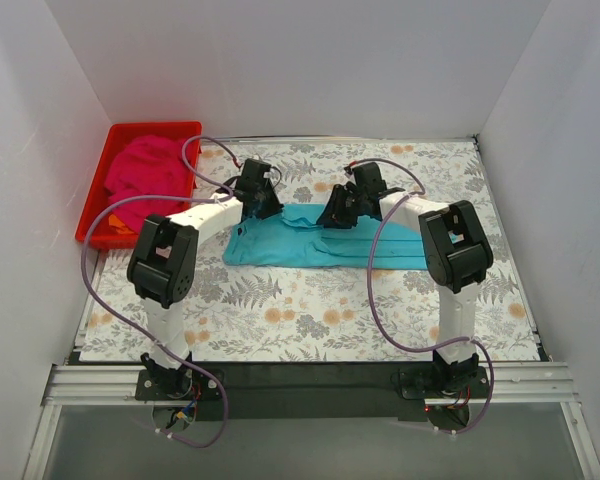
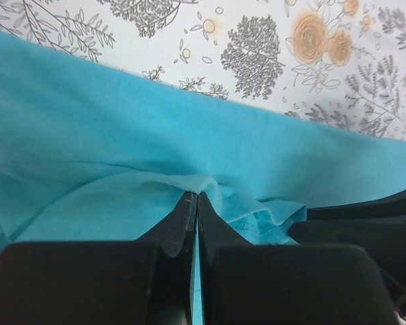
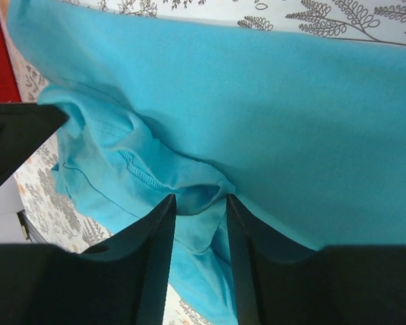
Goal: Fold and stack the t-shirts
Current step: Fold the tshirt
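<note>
The turquoise-blue t-shirt (image 1: 310, 245) lies in a long folded band across the middle of the flowered table. My left gripper (image 1: 263, 200) is at the shirt's back left edge. In the left wrist view it (image 2: 195, 195) is shut on a raised ridge of the turquoise cloth (image 2: 122, 135). My right gripper (image 1: 342, 208) is at the back edge near the middle. Its jaws (image 3: 201, 198) stand apart, open, with a loose fold and stitched hem of the turquoise cloth (image 3: 291, 115) between them. The magenta-pink t-shirt (image 1: 145, 170) lies bunched in the red tray.
The red plastic tray (image 1: 155, 127) sits at the back left corner against the white wall. White walls close in the table on the left, back and right. The flowered tablecloth (image 1: 310, 310) shows in front of the shirt.
</note>
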You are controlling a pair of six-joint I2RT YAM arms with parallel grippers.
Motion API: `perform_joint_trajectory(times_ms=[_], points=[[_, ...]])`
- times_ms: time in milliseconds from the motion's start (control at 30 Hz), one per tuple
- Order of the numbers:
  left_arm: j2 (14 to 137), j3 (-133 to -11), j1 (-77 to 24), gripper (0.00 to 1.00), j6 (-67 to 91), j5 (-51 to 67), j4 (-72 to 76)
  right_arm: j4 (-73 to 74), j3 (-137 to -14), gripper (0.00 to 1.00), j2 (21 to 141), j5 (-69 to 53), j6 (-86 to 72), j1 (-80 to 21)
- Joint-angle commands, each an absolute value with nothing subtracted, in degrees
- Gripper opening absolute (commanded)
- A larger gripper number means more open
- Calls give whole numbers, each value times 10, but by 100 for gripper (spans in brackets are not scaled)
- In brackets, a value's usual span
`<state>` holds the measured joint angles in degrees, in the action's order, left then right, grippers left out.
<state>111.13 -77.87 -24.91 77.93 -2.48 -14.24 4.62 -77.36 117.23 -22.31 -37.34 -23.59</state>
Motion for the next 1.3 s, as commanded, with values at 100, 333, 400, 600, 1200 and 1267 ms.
perform_joint_trajectory(times_ms=[100, 333, 400, 600, 1200, 1267], points=[[1121, -793, -249, 0, 765, -2, -115, 47, -793, 46, 1153, -216, -326, -236], [1137, -830, -246, 0, 768, -1, -115, 69, -766, 60, 1086, -160, -251, -231], [1142, -833, -242, 3, 784, -1, -114, 76, -749, 60, 1058, -137, -230, -230], [1140, -825, -233, 33, 811, -1, -113, 103, -690, 62, 983, -93, -187, -231], [767, -470, -193, 84, 871, -103, -238, 167, -446, 68, 756, -62, -208, -27], [767, -454, -179, 84, 881, -86, -232, 161, -417, 68, 748, -90, -225, 41]])
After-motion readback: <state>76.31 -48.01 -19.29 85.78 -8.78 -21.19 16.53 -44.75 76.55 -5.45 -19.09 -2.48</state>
